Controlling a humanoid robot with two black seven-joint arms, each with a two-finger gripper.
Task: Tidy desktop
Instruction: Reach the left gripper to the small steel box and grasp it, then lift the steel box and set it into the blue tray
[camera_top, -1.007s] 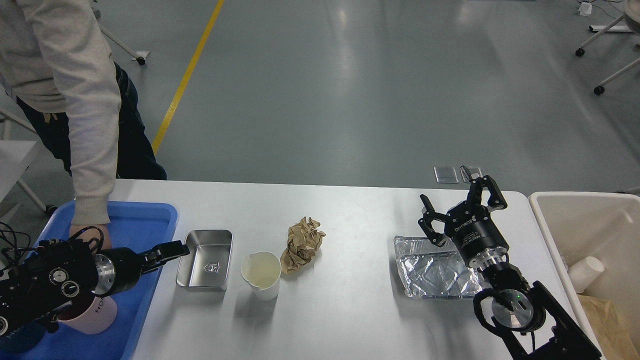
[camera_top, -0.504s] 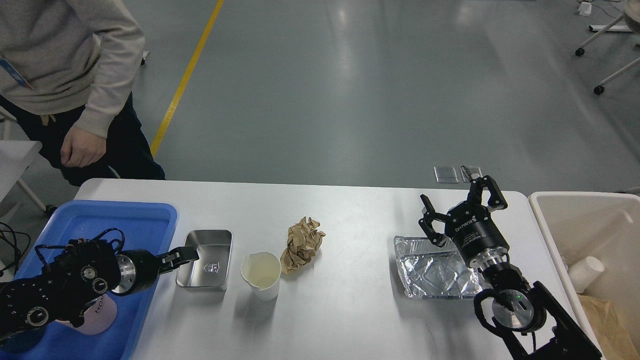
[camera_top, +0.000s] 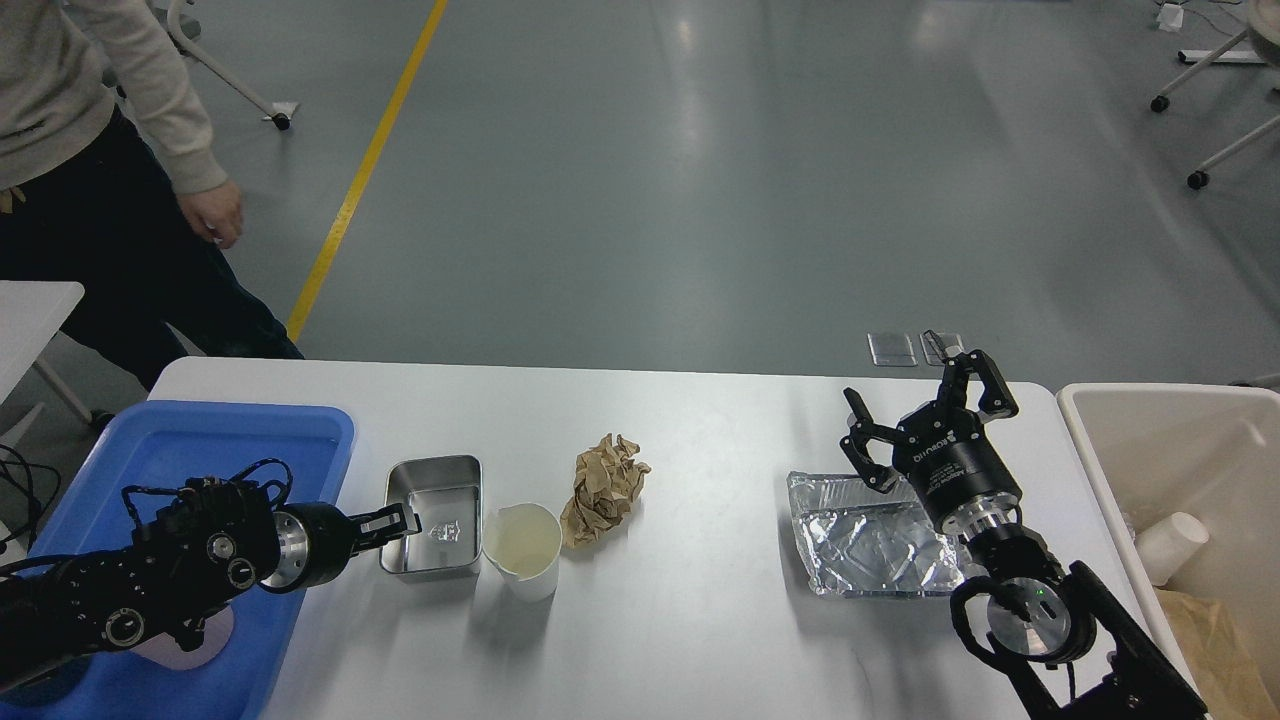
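Note:
The white desktop (camera_top: 700, 620) holds a metal tin (camera_top: 440, 500), a white paper cup (camera_top: 522, 548), a crumpled brown paper ball (camera_top: 603, 488) and a foil tray (camera_top: 870, 540). My left gripper (camera_top: 400, 522) is at the tin's left rim. Its fingers look dark and side-on, so I cannot tell whether they are closed on the rim. The tin's right side is close against the cup. My right gripper (camera_top: 925, 400) is open and empty, hovering at the far edge of the foil tray.
A blue tray (camera_top: 200, 440) lies at the desktop's left end, with a pink cup (camera_top: 190, 640) mostly hidden under my left arm. A beige bin (camera_top: 1160, 440) at the right holds a white cup (camera_top: 1172, 545) and brown paper. A person (camera_top: 60, 150) stands at the far left.
My left gripper moved right from over the blue tray to the tin, and the tin shifted right toward the cup. The person withdrew their hand from the tray and stepped back. My right arm barely moved.

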